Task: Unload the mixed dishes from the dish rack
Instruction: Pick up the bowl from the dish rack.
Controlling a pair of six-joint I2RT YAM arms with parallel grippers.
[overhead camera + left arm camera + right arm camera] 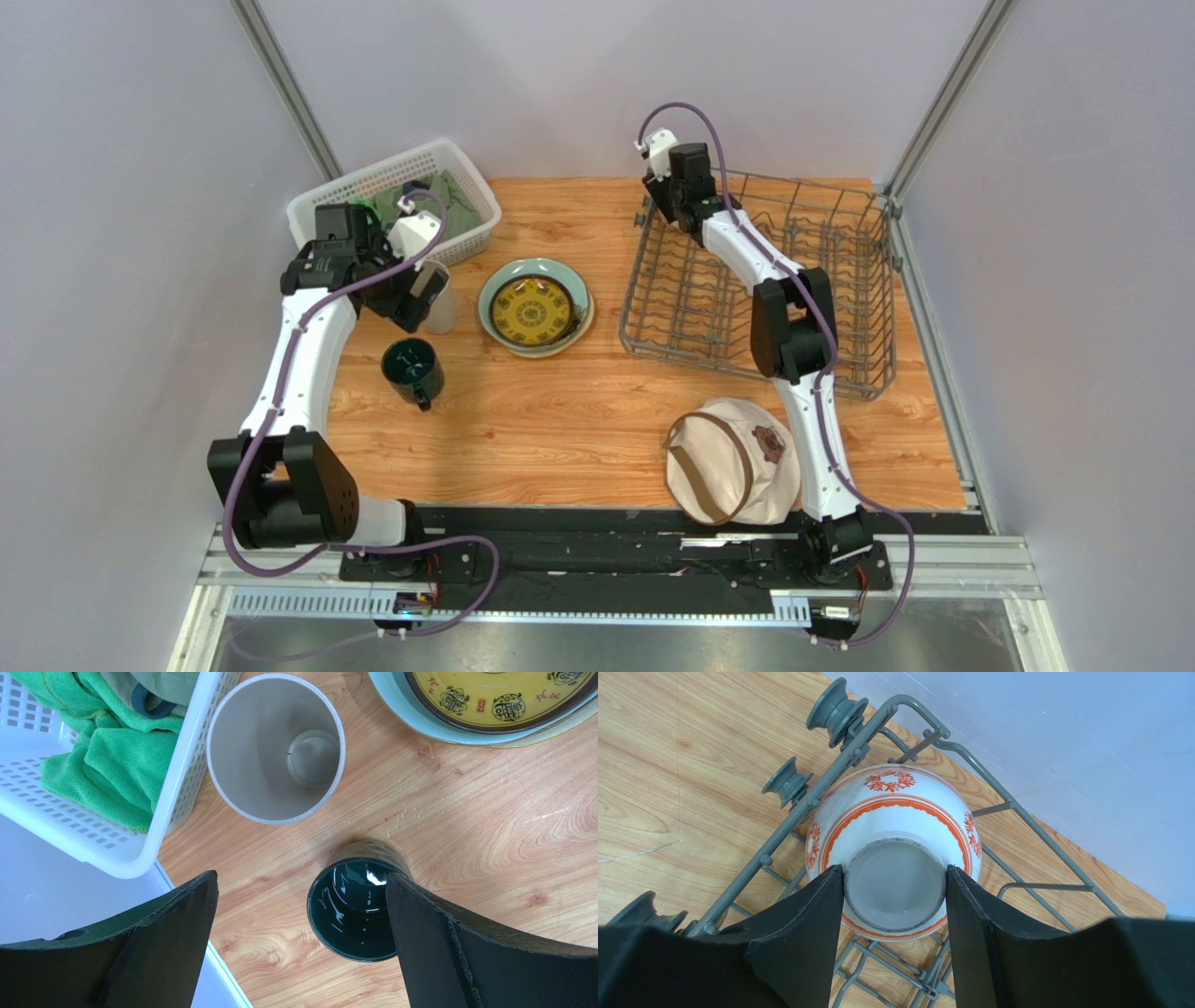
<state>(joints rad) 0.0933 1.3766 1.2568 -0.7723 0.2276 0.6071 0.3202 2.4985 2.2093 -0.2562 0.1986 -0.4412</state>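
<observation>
The red-orange-and-white patterned bowl [896,812] lies upside down in the far left corner of the dark grey wire dish rack [808,805] [842,322]. My right gripper [895,882] [659,196] is shut on it, both fingers pressed against its grey foot ring. My left gripper [300,903] [421,287] hangs open over the table. Below it stand the beige tumbler [275,747] and the dark green mug [351,910] [413,370]; its right finger covers part of the mug's rim. The small dark yellow-patterned plate [533,311] [505,696] rests on the pale green plate [491,311] mid-table.
A white lattice basket [393,196] [105,847] with a green cloth [98,763] stands at the back left, near the tumbler. A round beige hat [730,459] lies near the right arm's base. The rack's raised wire sides surround the bowl.
</observation>
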